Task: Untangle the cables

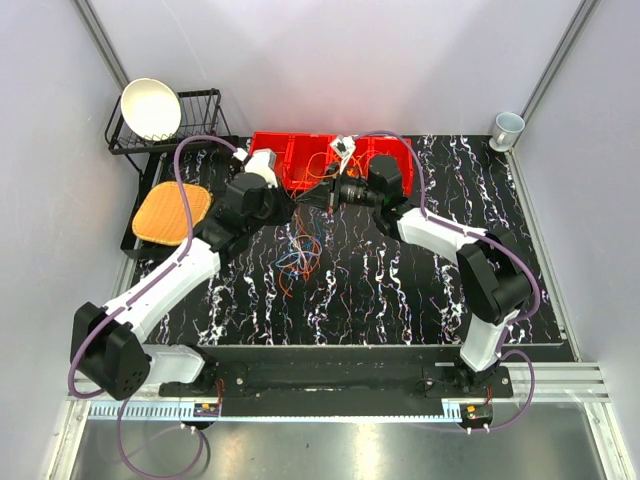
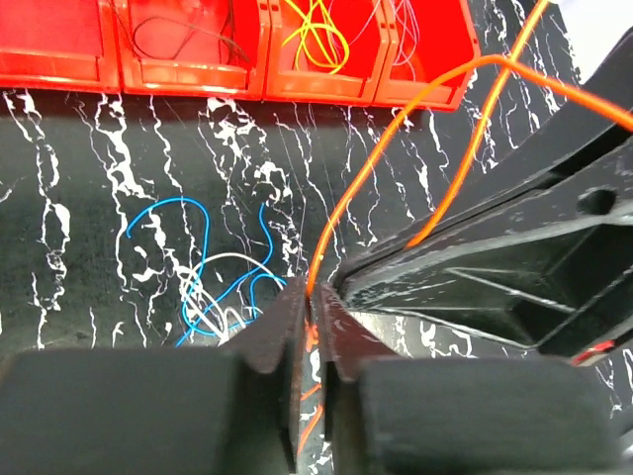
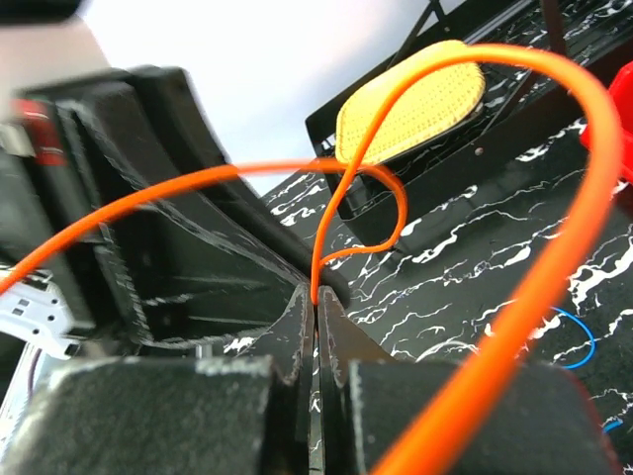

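Observation:
Both grippers meet above the black marbled table in front of the red bins. My left gripper (image 2: 315, 295) is shut on an orange cable (image 2: 396, 148) that rises from its tips. My right gripper (image 3: 316, 294) is shut on the same orange cable (image 3: 356, 188), which loops past the camera. In the top view the left gripper (image 1: 297, 203) and the right gripper (image 1: 312, 198) nearly touch. A tangle of blue, white and orange cables (image 1: 300, 255) lies on the table below them; the blue and white cables also show in the left wrist view (image 2: 213, 282). A yellow cable (image 2: 316, 38) lies in a bin.
Red bins (image 1: 310, 160) stand at the back centre, some holding thin wires. A black dish rack (image 1: 170, 135) with a white bowl (image 1: 151, 108) stands at the back left, an orange mat (image 1: 172, 213) on a tray in front of it. A cup (image 1: 507, 128) stands back right.

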Robot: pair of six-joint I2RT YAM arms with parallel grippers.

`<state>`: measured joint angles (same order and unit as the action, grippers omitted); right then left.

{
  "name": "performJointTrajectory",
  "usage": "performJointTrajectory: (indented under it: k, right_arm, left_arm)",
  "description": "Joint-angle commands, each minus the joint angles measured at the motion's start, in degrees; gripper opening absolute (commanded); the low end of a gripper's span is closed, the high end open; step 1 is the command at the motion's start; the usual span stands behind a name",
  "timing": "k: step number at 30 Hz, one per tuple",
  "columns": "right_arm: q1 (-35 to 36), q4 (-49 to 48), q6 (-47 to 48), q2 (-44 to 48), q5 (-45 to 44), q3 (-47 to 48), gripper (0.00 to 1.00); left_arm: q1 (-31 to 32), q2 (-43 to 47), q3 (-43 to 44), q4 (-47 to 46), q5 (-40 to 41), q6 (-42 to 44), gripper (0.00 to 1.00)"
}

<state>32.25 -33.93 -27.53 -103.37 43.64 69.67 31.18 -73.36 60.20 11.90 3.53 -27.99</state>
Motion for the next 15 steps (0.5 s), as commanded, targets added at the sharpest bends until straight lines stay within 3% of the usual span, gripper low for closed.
performJointTrajectory:
  k: [1, 9, 15]
  right_arm:
    - [-0.3, -4.2, -1.3, 0.3, 1.6, 0.6, 0.00]
    - [-0.3, -6.1, -3.1, -1.0, 2.9, 1.0, 0.00]
    - [-0.3, -6.9, -3.8, -1.1, 3.8, 1.0, 0.00]
  left_arm:
    - [0.0, 1.8, -2.1, -5.0, -3.0, -0.8, 0.24]
    - [1.5, 8.6, -8.2, -6.0, -3.0, -1.3, 0.55]
    - [1.7, 10.1, -11.2, -7.4, -3.0, 0.4, 0.63]
